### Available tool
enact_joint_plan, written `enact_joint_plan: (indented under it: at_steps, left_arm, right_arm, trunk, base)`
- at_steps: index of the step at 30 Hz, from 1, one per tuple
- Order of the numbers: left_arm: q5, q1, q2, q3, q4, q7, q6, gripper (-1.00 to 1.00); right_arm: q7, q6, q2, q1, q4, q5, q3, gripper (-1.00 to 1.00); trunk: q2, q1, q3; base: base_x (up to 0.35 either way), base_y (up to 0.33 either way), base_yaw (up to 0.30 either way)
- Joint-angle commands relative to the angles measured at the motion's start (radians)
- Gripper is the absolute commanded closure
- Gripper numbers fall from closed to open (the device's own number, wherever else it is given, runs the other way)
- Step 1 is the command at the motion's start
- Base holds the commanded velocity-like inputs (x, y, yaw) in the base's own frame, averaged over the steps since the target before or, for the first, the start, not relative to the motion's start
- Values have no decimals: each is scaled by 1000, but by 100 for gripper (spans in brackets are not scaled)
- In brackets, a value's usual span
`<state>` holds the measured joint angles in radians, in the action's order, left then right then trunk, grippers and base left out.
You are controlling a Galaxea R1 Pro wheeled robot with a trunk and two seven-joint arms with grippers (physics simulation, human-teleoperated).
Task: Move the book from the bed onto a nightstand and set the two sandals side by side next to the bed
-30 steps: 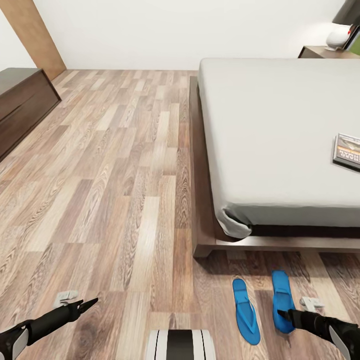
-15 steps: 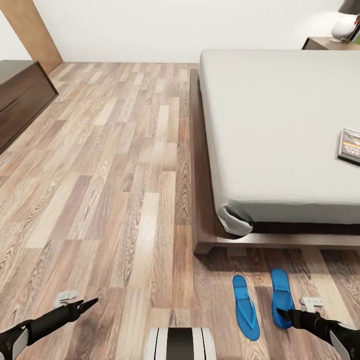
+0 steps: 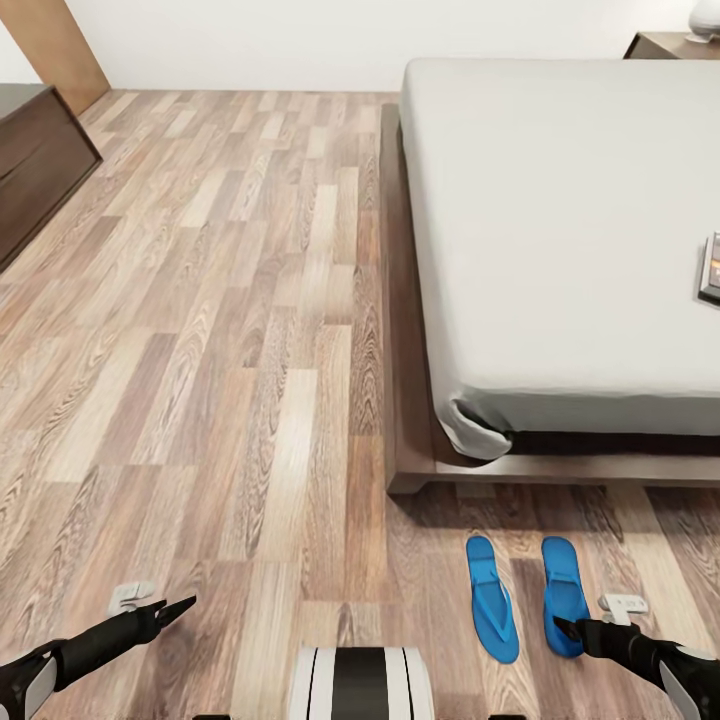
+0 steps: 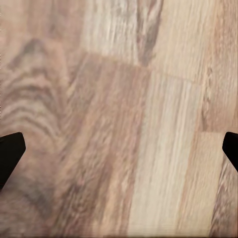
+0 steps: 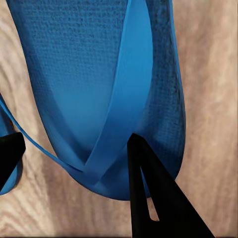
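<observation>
Although both sandals lie side by side on the floor (image 3: 250, 400) just off the foot of the bed (image 3: 560, 220), the right-hand sandal (image 3: 565, 595) is the one nearest the right hand (image 3: 560, 628), whose tips sit over its near end. From the right wrist view that sandal (image 5: 94, 84) is seen close up, its thong strap (image 5: 119, 99) running down between the two dark fingers (image 5: 148, 198), which stand apart on either side of the strap junction; the sandal is held. The spread is judged to suit a hold on the sandal. Just beyond and to the inner side of that hand lies the other sandal (image 3: 492, 598), parallel and close but not touching, toes pointing away from the bed frame. Such an arrangement already reads as the pair set neatly next to the bed, so that part of the task is judged close to done.

Farther ahead of the right hand, on the grey mattress at the picture's edge, the book (image 3: 711, 268) is partly cut off; it remains to be carried to the nightstand (image 3: 665, 44), seen beyond the bed's far corner. The left hand (image 3: 185, 603) hovers over bare planks, well apart from everything, its fingers (image 4: 11, 153) spread wide and empty.
</observation>
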<state>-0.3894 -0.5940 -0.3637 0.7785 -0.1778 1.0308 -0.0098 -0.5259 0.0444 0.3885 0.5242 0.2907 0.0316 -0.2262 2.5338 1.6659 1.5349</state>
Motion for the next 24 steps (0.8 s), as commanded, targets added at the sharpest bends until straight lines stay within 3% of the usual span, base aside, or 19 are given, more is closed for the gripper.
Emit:
enact_joint_plan:
  at_steps: [1, 9, 24]
  left_arm:
    - [-9, -1, 0, 9, 0, 4, -1, -100]
    - [-9, 0, 0, 9, 0, 4, -1, -100]
    - [-9, -1, 0, 9, 0, 3, -4, -100]
  right_arm:
    - [-11, 7, 0, 0, 1, 1, -9, 100]
    - [-11, 7, 0, 0, 1, 1, -9, 100]
    - [-11, 6, 0, 0, 1, 1, -9, 100]
  trunk:
    - [0, 0, 5]
    - [2, 4, 35]
    - [2, 4, 35]
  base:
    - [0, 0, 0]
    - [0, 0, 0]
    - [18, 42, 0]
